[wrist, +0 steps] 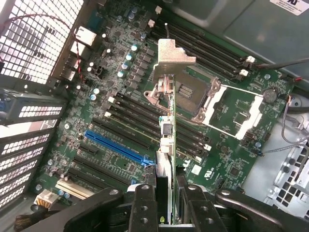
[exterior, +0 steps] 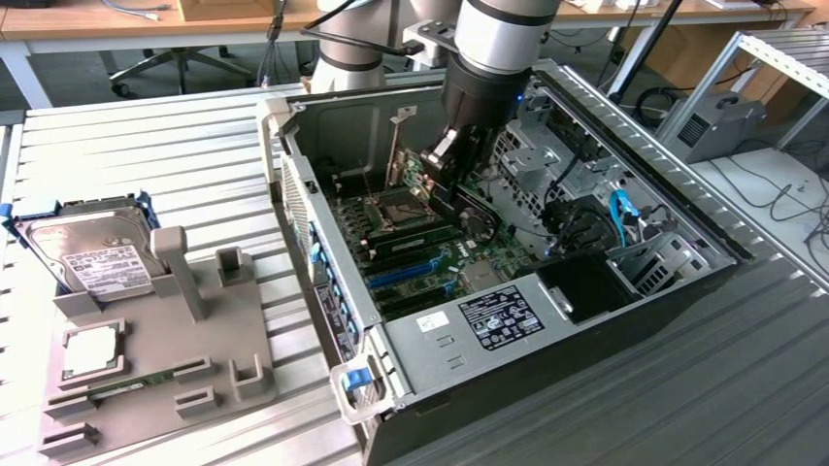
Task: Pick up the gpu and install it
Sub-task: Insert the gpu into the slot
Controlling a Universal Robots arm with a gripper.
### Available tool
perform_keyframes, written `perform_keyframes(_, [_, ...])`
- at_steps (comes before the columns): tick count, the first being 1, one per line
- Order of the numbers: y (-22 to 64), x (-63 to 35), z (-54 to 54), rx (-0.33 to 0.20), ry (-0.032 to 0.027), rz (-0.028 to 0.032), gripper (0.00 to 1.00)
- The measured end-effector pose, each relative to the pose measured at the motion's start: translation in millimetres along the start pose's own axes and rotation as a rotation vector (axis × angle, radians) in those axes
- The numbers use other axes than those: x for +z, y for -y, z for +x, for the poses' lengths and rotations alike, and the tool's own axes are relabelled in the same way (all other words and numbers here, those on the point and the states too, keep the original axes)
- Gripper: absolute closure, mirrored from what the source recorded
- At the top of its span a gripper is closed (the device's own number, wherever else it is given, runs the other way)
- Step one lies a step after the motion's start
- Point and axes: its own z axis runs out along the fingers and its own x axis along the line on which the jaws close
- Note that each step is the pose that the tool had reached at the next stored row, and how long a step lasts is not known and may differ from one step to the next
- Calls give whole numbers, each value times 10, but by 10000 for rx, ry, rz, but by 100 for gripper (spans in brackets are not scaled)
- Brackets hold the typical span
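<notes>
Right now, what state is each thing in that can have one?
gripper: shut on the gpu.
gpu: held on edge above the motherboard, not seated.
computer case: on its side, open.
blue slot: empty.
hard drive: standing in the grey fixture beside the case.

No legible txt; labels on hard drive (exterior: pixel 93 258) & PC case (exterior: pixel 428 351) unreadable

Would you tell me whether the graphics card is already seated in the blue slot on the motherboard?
No, the blue slot lies bare along its length, and the tool holds the graphics card crosswise to it.
</notes>
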Motion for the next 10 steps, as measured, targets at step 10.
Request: perform_keyframes(10, [-1, 0, -1, -281, -5, -8, 74])
